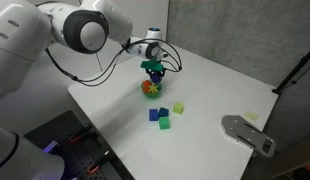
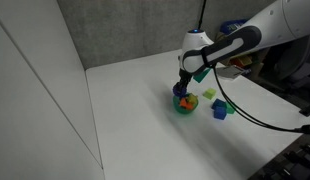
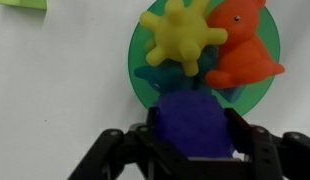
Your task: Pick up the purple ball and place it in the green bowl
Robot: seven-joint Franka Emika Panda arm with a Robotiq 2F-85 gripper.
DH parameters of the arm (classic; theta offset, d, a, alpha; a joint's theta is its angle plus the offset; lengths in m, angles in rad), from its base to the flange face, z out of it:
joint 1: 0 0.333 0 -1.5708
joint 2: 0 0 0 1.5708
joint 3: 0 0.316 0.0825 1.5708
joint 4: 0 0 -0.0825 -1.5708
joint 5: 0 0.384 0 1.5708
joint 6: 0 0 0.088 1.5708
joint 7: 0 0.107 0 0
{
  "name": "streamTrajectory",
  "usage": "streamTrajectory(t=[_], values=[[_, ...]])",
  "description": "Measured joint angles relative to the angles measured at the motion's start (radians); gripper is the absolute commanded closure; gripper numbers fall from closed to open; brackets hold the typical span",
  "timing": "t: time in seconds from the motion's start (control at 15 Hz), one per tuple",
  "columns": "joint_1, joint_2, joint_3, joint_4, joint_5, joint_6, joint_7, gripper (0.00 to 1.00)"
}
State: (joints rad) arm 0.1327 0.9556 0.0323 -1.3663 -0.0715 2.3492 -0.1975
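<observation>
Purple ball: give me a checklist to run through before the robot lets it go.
1. Ball gripped between fingers: ok.
2. Ball over bowl: ok, though near its rim in the wrist view.
3. Room in bowl: cannot tell; yellow toy and orange toy fill much of it.
4. Height above bowl: ok, a little above the toys.
5. Cubes apart from bowl: ok.

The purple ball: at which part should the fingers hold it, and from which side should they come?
Across its widest middle, from straight above. The purple ball is round and smooth, so an off-centre hold could slip; here the fingers flank its sides over the green bowl.
</observation>
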Motion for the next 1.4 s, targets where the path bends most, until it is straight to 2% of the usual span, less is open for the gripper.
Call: streamTrajectory(t=[0.13,0.2,0.27,0.33,0.87,1.4], values=[[0.0,-0.015,0.0,-0.025,0.0,0.0,0.002,0.57],[0.0,-0.022,-0.001,-0.042,0.0,0.0,0.004,0.08],[0.0,-0.03,-0.001,-0.056,0.0,0.0,0.006,0.07],[0.0,-0.039,-0.002,-0.073,0.0,0.0,0.009,0.02],[-0.019,-0.171,-0.001,-0.242,0.0,0.007,0.015,0.0],[-0.093,-0.402,0.008,-0.452,0.01,-0.036,0.014,0.0]])
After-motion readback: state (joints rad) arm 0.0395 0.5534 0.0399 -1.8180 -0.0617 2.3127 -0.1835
